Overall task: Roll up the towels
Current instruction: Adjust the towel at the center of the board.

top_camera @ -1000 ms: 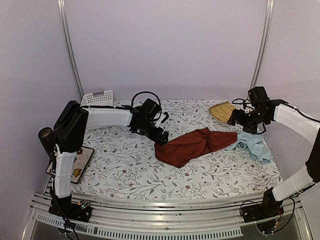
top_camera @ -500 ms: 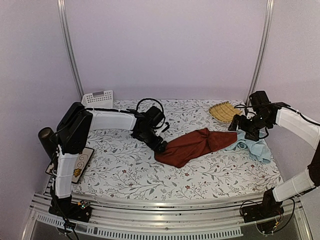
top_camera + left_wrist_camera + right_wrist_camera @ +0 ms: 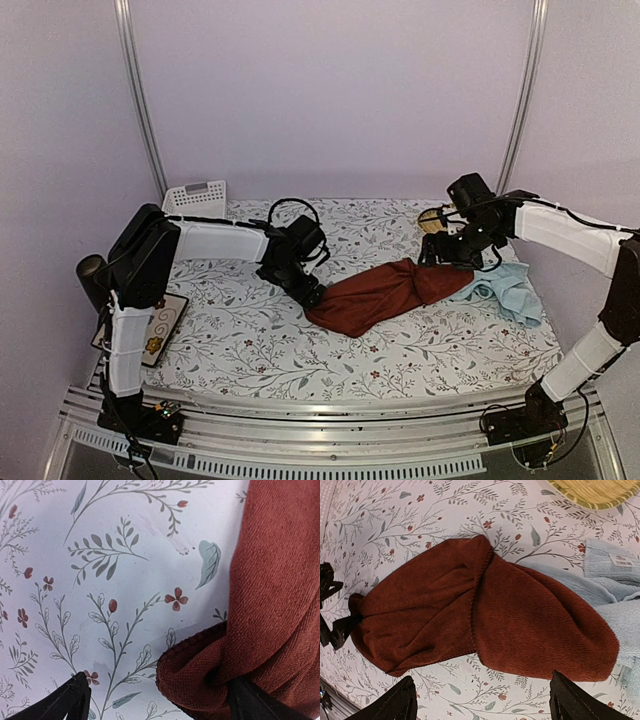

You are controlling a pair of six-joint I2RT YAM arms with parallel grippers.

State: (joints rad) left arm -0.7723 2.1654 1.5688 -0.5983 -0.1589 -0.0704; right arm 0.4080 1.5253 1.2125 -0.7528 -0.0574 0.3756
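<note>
Looking down from above, I see the dark rust-red terry towel (image 3: 385,293) lying bunched up in the middle of the flowery surface (image 3: 240,345). It is one long lump. Its long side runs from near left to far right, and its right end lies on top of the pale blue terry towel (image 3: 512,290).

My left fingers (image 3: 70,702) are low at the left end and wide apart, with a folded corner of the red cloth between them. I think they sit there to catch that corner. My right fingers (image 3: 395,700) hang above the right end, apart too and holding nothing, likely ready to help pull the cloth flat. Neither towel is rolled yet.
</note>
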